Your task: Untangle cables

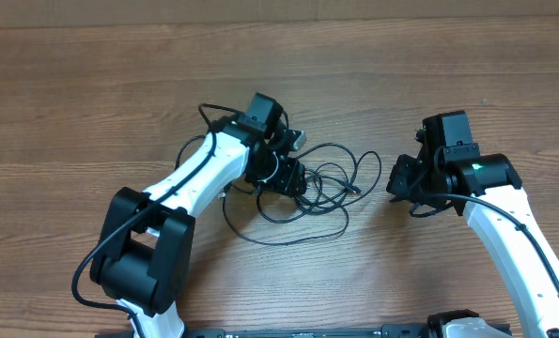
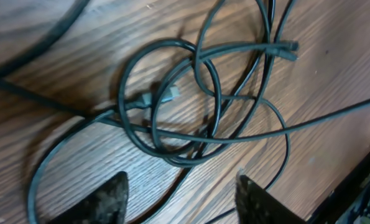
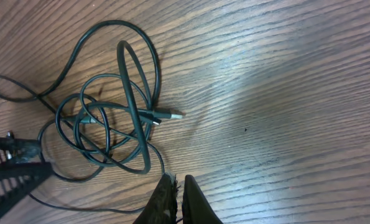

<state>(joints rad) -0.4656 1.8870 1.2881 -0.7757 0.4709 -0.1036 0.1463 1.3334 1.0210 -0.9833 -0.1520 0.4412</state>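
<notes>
Brown wood-grain tabletop point(image 1: 91, 84) was seen beneath both arms. Thin black flexible cables point(image 2: 197, 118) with small plugs were seen lying in a loose tangle of loops just ahead of the left gripper point(image 2: 181, 186), whose jaws were spread apart, nothing clamped. The right gripper point(image 3: 177, 190) was clenched empty, the tangle ahead and off to one side.

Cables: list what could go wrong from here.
1. The open left gripper hovers over crossed loops of the cables; closing could pinch several strands and tighten the tangle.
2. The silver plug lies inside a loop and could snag when pulled.
3. The right gripper is shut off the pile, so one pull may drag everything.
</notes>
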